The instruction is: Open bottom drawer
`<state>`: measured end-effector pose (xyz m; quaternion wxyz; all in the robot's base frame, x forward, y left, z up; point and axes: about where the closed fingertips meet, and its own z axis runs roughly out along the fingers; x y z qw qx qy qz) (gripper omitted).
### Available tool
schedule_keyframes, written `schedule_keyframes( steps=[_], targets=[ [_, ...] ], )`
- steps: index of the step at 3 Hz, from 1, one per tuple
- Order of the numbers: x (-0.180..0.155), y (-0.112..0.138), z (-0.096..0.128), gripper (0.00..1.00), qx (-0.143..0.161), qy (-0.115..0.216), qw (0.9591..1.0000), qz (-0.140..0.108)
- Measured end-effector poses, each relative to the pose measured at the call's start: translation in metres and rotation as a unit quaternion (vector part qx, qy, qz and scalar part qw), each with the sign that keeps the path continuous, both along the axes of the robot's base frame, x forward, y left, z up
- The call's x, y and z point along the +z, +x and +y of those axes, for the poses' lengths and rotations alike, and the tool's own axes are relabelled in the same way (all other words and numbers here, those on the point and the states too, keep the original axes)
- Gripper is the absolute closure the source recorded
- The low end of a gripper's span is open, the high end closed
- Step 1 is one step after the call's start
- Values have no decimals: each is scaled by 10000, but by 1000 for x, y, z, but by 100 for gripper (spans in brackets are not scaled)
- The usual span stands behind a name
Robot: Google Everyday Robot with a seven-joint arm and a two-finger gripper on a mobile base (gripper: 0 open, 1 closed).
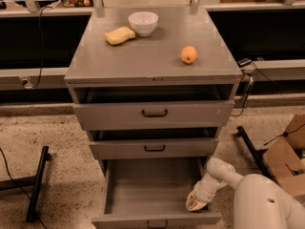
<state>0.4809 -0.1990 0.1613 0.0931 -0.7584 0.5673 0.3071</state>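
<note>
The grey cabinet [152, 61] has three drawers. The bottom drawer [155, 219], with the shortest front and a small dark bar handle [157, 223], is pulled far out, and its bare grey inside [147, 185] shows. My gripper [195, 203] hangs at the end of the white arm [224, 173], inside the drawer's right front corner, just behind the front panel. The top drawer [153, 114] and the middle drawer [153, 148] stand slightly ajar.
On the cabinet top lie a white bowl [143, 23], a yellow sponge [119, 35] and an orange [188, 54]. A cardboard box [283, 161] and a black bar [251, 149] are on the floor at right. A black stand leg [37, 182] is at left.
</note>
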Motion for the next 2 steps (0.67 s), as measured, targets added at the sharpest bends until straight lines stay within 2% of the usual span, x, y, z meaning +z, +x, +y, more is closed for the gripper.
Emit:
schedule_keyframes(
  steps=[1, 2],
  targets=[
    [34, -10, -21, 100, 111, -242, 9982, -537],
    [70, -22, -26, 100, 263, -353, 9936, -1044]
  ],
)
